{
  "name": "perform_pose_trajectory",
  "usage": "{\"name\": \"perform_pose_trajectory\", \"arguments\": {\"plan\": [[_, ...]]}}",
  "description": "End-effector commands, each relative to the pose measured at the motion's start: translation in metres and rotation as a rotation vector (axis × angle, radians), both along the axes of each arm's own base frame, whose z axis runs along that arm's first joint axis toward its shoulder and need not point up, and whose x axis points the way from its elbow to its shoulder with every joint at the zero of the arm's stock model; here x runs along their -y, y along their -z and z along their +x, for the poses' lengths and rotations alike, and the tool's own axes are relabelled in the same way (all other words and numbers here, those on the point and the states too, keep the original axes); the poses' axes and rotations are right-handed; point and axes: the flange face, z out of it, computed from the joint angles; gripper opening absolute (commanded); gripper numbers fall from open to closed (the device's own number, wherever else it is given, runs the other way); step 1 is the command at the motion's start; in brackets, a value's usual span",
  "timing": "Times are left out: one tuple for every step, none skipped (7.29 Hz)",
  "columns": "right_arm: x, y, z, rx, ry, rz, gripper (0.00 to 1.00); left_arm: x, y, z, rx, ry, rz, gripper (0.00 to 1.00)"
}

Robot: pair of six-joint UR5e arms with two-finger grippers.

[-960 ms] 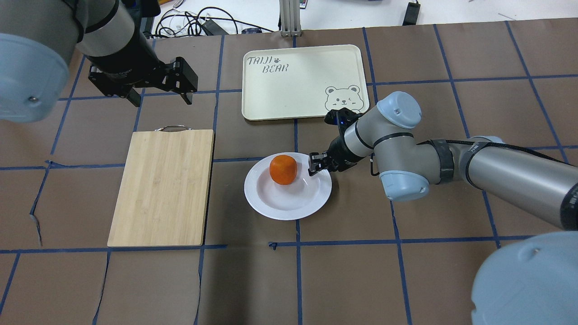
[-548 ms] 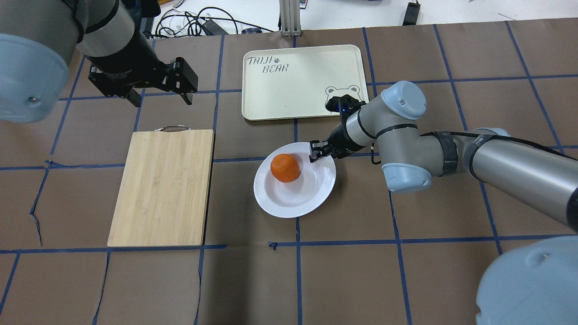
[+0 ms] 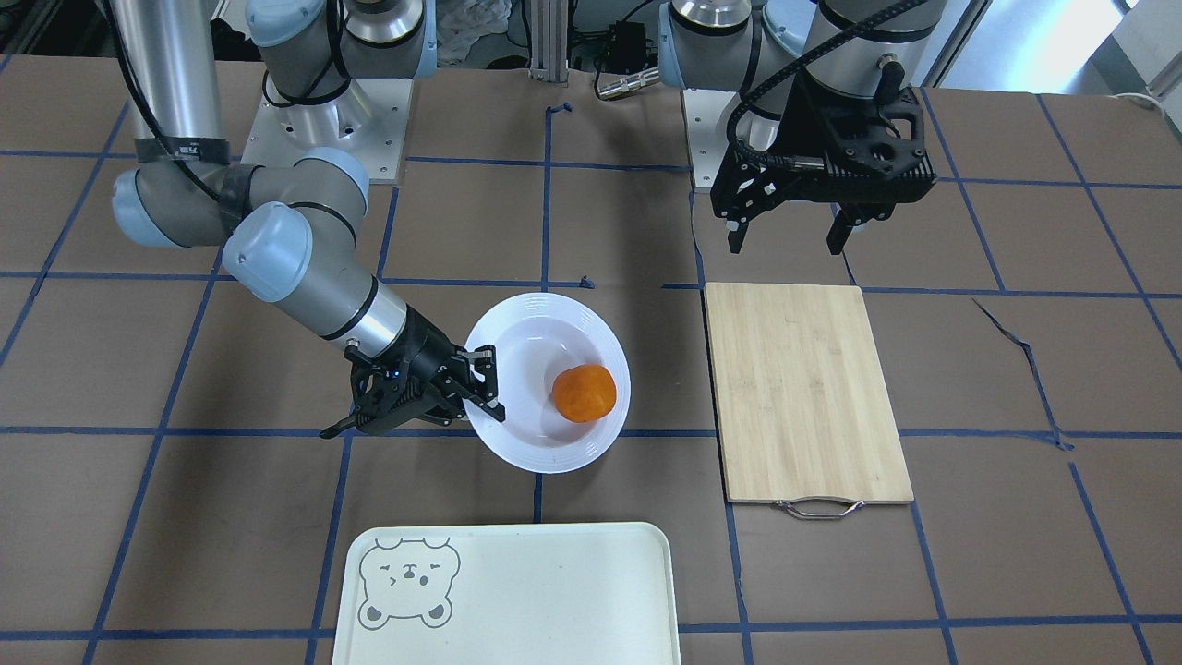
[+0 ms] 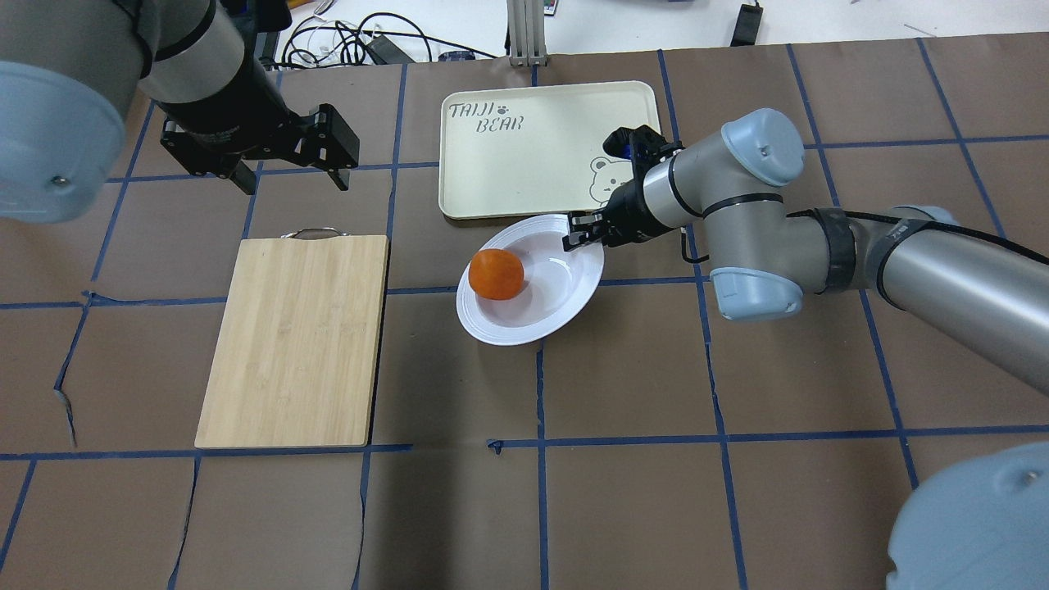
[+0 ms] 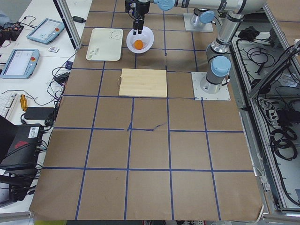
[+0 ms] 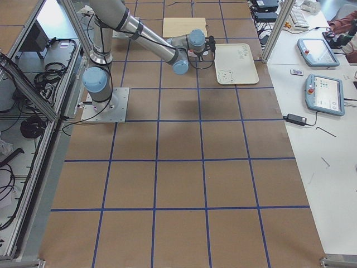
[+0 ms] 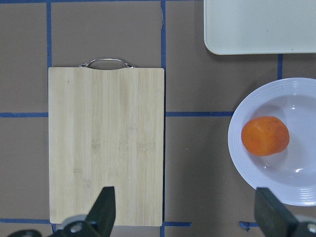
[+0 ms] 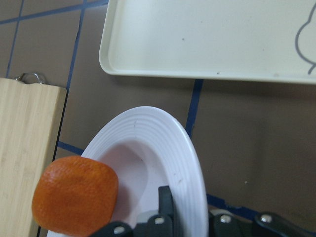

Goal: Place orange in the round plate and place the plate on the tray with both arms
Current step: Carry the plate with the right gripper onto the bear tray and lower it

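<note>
Right tool [image 4: 583, 233] was clamped shut on the rim of the round plate [image 4: 524, 332], on the rim's tray side. In the right wrist view one finger [image 8: 167, 205] sat on the well side and the rest of the tool under the rim. The plate looked tilted, high at the gripped edge. Can't tell whether the low edge touched the table [image 4: 737, 369].

The orange [image 4: 496, 273] sat in the plate's well, on the side away from the right tool and towards the cutting board [image 4: 295, 344].

The tray [image 4: 533, 164] lay flat on the table, just beyond the plate. The front view showed a gap between them, so the plate was not on it.

Left tool [image 4: 292, 182] was wide open and empty, hanging high above the table. Its wrist camera looked straight down on the board and part of the plate.
</note>
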Motion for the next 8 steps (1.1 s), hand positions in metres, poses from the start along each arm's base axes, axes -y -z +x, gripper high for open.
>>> {"name": "perform_pose_trajectory", "arguments": {"plan": [[0.03,-0.023,-0.035,0.071,0.04,-0.091,0.0,0.0,0.0,0.0,0.0,0.0,0.0,1.0],[0.051,-0.035,-0.05,0.074,0.048,-0.137,0.0,0.0,0.0,0.0,0.0,0.0,0.0,1.0],[0.077,-0.034,-0.055,0.099,0.043,-0.155,0.0,0.0,0.0,0.0,0.0,0.0,0.0,1.0],[0.112,-0.026,-0.056,0.142,0.03,-0.172,0.0,0.001,0.001,0.0,0.0,0.0,0.001,1.0],[0.147,-0.02,-0.059,0.16,0.027,-0.197,0.0,0.001,0.001,0.0,0.0,0.0,0.001,1.0],[0.172,-0.012,-0.058,0.193,0.015,-0.21,0.0,0.0,0.0,0.0,0.0,0.0,0.0,1.0],[0.187,-0.002,-0.058,0.215,0.005,-0.216,0.0,0.0,0.0,0.0,0.0,0.0,0.0,1.0],[0.202,0.004,-0.059,0.215,0.003,-0.227,0.0,0.0,0.0,0.0,0.0,0.0,0.0,1.0]]}}
